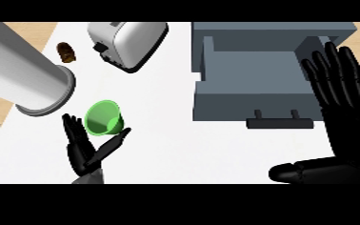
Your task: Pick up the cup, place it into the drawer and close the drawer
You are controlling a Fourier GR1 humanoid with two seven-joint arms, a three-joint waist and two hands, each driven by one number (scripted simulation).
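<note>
A: Where's the translucent green plastic cup [104, 118]?
B: On the white table [183, 152], between the left robot hand's [84, 156] spread fingers and thumb, set for grasping.
A: And the right robot hand [343, 138]?
B: Spread flat beside the open grey drawer [239, 107].

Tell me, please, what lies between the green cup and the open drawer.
Nothing: in the head view, only bare white counter stretches between the cup and the front of the drawer.
</note>
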